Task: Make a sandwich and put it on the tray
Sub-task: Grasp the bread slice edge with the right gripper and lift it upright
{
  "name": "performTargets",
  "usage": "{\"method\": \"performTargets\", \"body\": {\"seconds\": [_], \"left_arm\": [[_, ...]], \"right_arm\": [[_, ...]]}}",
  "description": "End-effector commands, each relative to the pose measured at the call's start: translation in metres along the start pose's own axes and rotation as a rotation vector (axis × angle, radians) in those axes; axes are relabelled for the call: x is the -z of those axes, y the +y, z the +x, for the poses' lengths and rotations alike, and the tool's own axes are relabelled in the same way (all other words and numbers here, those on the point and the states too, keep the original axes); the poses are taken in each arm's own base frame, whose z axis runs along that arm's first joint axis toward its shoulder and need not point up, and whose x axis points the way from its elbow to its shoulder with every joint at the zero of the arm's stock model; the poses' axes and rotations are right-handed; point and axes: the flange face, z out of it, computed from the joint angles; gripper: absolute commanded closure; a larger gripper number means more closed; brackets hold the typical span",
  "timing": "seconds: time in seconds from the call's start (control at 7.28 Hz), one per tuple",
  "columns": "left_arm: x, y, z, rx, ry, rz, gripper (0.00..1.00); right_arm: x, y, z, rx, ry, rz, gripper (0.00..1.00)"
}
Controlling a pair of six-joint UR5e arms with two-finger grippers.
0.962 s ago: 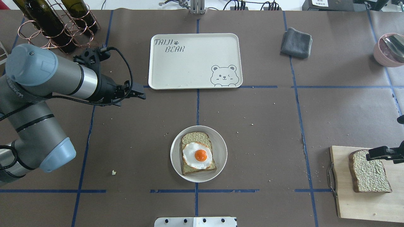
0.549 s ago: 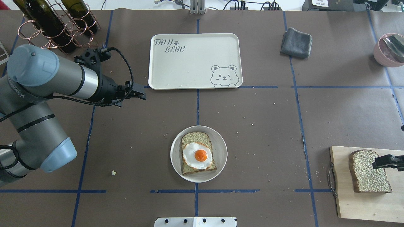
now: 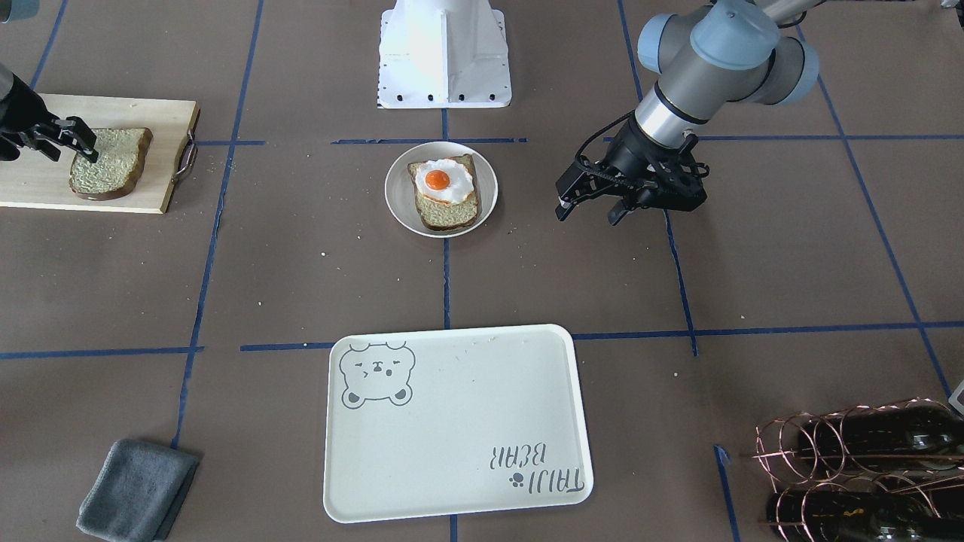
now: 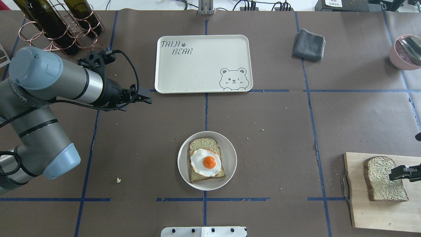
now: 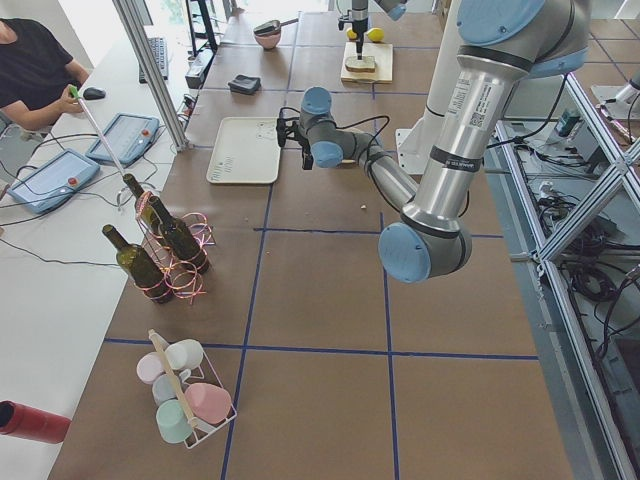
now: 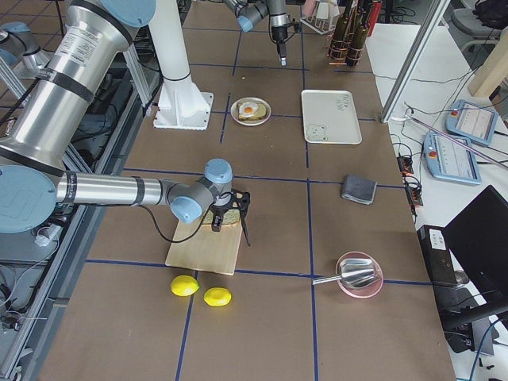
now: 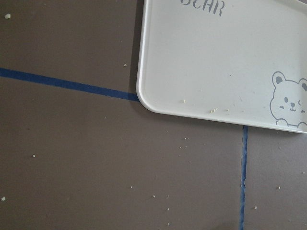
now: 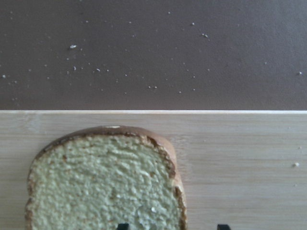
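Two bread slices are noted, well apart. One slice (image 4: 201,144) is seen on the plate (image 4: 231,154) at lower centre of the overhead view. The egg (image 4: 205,162) is laid on it, yolk up, and the slice's upper end is left uncovered. The second slice (image 4: 378,179) lies flat on the board (image 4: 378,214) at the lower right edge.

The tray (image 4: 197,65) is placed at upper centre, with a few crumbs near its lower rim. The plate stands well below it in the frame.

The right gripper (image 4: 392,174) enters from the right edge, with its tip over the second slice. In the right wrist view the fingertips (image 8: 123,225) are seen spread at the bottom edge, one over the crumb and the other over the board past the crust. Contact with the bread cannot be told.

The left gripper (image 3: 589,213) is held just off the tray's lower left corner in the overhead view, above the brown paper. Its jaws are seen parted and empty in the front-facing view.

Also logged in the overhead view: cloth (image 4: 308,44) at upper right, bottle rack (image 4: 56,26) at upper left, bowl (image 4: 406,52) at the right edge.
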Motion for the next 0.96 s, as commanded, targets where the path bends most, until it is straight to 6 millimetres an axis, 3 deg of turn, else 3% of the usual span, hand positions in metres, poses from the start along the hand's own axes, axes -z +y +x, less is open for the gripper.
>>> {"method": "performTargets", "body": {"seconds": [0.0, 0.27, 0.82], "left_arm": [[-0.001, 0.000, -0.001, 0.000, -0.003, -0.001, 0.00], [-0.002, -0.001, -0.003, 0.002, -0.006, -0.001, 0.00], [-0.004, -0.001, -0.005, 0.003, -0.011, -0.002, 0.00]], "right_arm": [[-0.002, 0.001, 0.001, -0.001, 0.003, -0.006, 0.49], [-0.003, 0.000, -0.002, 0.001, -0.001, -0.006, 0.97], [0.005, -0.003, -0.017, 0.042, -0.059, 0.021, 1.00]]}}
